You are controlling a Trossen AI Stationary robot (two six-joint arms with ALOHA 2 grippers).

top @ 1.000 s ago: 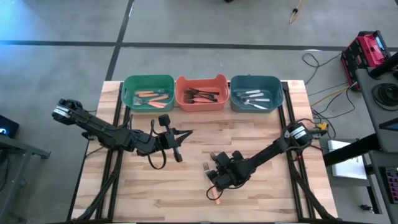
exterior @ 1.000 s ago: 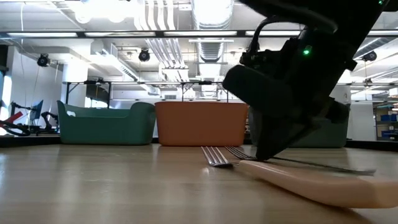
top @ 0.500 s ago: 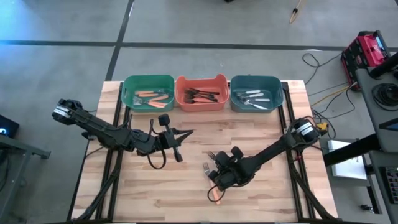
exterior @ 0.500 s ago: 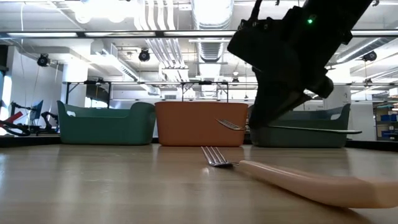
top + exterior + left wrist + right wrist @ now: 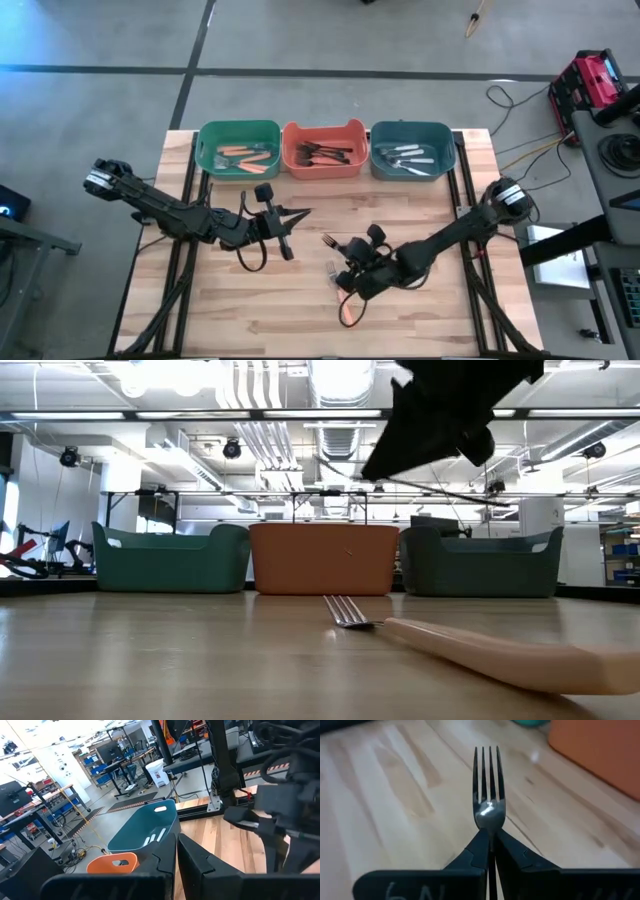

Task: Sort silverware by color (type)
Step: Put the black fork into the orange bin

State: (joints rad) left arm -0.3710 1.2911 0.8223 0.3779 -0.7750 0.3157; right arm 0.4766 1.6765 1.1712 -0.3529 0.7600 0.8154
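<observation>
Nearly sorted. Along the top centre of the high view, three bins in a row: green bin (image 5: 238, 149) holding orange-handled forks (image 5: 240, 156), orange bin (image 5: 323, 148) holding dark-handled forks (image 5: 322, 154), teal bin (image 5: 412, 149) holding white-handled forks (image 5: 405, 158). Most of the silverware already binned, each colour kept apart.

Left on the wood table (image 5: 440, 300): one orange-handled fork (image 5: 480, 650) in the lower centre of the high view, lying flat, tines toward the bins, seen close in the low view at lower right.

In hand: a fork (image 5: 489, 795) pinched at the neck by the right gripper (image 5: 342, 262), fingers closed tight on it, tines jutting out ahead, lifted clear of the table just above and beside the orange-handled one. Handle hidden inside the fingers, so colour hard to tell from here.

Left gripper (image 5: 297, 214) closed on nothing, parked left of centre, pointing right, well apart from the forks.

Probably two placements remaining: the held fork into its matching bin, then the orange-handled one into the green bin.
</observation>
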